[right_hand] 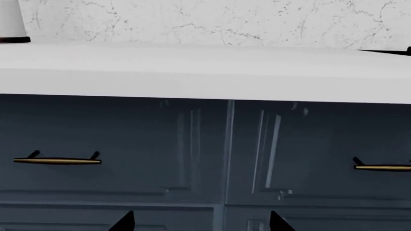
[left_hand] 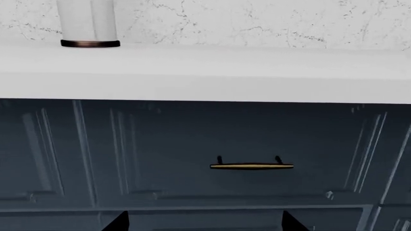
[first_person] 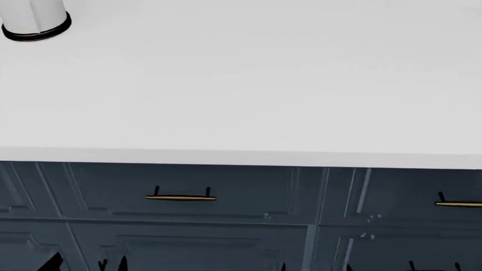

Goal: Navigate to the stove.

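Observation:
Of the stove, only a thin flat black sliver (right_hand: 388,50) shows, lying on the white countertop (right_hand: 205,67) at the edge of the right wrist view. No burners or knobs are visible. In the head view the stove is out of view. My left gripper (left_hand: 205,224) is open and empty, facing a dark blue drawer front. My right gripper (right_hand: 202,222) is open and empty, facing the seam between two dark blue cabinet fronts. Only the dark fingertips (first_person: 53,263) of my grippers show at the bottom of the head view.
A white cylinder with a black base ring (first_person: 34,20) stands on the countertop (first_person: 241,84) at the far left, and also shows in the left wrist view (left_hand: 88,24). The dark blue cabinets have brass handles (first_person: 180,197) (first_person: 458,203). A marbled white backsplash (left_hand: 257,21) runs behind the counter.

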### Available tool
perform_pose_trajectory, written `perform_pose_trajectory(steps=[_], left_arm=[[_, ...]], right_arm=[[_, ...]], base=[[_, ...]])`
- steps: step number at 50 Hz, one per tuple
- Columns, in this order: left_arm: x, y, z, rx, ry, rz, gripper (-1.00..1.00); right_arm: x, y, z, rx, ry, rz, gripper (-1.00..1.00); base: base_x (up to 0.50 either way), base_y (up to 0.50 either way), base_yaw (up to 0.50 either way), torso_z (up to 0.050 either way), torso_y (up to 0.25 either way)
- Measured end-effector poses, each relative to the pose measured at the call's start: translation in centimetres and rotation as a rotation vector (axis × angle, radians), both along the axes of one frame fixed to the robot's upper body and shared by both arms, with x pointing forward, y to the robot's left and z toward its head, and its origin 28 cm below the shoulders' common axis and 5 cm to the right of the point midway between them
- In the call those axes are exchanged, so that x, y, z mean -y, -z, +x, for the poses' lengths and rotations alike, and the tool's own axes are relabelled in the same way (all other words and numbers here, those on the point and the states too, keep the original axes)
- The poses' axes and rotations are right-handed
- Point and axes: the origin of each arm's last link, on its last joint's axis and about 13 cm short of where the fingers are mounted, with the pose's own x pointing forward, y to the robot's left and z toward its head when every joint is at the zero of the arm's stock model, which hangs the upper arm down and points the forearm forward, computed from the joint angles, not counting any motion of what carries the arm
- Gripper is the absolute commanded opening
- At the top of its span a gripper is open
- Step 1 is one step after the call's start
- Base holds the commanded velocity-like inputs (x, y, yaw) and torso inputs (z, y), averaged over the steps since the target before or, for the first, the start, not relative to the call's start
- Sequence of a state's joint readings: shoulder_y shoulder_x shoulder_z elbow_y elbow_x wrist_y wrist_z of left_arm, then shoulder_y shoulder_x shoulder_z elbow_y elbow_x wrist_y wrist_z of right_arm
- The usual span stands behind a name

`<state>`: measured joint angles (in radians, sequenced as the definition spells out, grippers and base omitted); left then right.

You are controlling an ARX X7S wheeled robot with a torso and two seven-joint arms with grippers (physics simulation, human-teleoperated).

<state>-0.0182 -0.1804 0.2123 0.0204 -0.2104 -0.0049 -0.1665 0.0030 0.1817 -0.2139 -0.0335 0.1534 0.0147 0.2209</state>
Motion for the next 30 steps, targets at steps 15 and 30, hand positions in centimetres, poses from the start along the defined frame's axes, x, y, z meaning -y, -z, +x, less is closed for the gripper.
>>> perform_pose_trajectory(steps=[15,30], left_arm=[[0.00,-0.05,-0.05,0.000,0.003,0.000,1.00],[0.02,-0.07,-0.03,-0.002,0.004,-0.001,1.00]], right_arm=[[-0.02,-0.03,-0.05,0.000,0.001,-0.002,1.00],[0.00,-0.03,-0.05,-0.002,0.001,-0.003,1.00]], base=[[-0.02,-0.50,0.00,0.000,0.000],[-0.01,-0.50,0.00,0.000,0.000]])
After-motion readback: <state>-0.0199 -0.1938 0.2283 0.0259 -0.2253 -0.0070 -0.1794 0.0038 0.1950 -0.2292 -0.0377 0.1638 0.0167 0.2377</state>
